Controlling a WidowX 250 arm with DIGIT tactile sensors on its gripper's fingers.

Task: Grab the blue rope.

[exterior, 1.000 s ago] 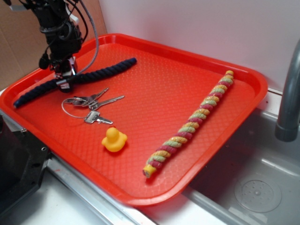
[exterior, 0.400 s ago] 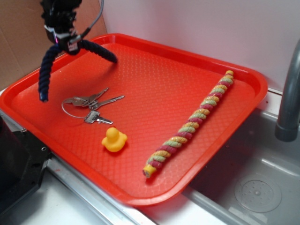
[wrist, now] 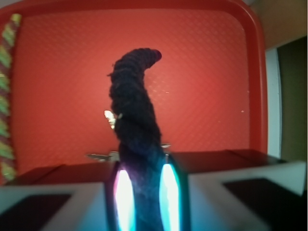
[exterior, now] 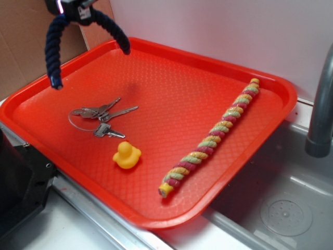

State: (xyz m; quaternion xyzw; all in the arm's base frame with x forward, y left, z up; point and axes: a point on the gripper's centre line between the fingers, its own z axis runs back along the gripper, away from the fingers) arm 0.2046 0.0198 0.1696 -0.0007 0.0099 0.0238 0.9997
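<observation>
The blue rope (exterior: 51, 49), a dark navy twisted rope, hangs in the air at the top left of the exterior view, draped in an arch with both ends dangling above the red tray (exterior: 171, 57). My gripper (exterior: 78, 9) is shut on its middle, mostly cut off by the frame's top edge. In the wrist view the blue rope (wrist: 134, 110) runs up from between the glowing fingers (wrist: 124, 197), clamped by my gripper (wrist: 144, 192), with the tray far below.
On the tray lie a bunch of keys (exterior: 99, 117), a yellow rubber duck (exterior: 126, 155) and a multicoloured twisted rope (exterior: 216, 135). A sink basin (exterior: 281, 208) and a grey tap (exterior: 320, 109) are to the right. Cardboard (exterior: 21, 47) stands at the back left.
The gripper closed on the rope where it lay on the tray and has risen with it. The rope now hangs clear of the tray, higher than 0.4 s ago.
</observation>
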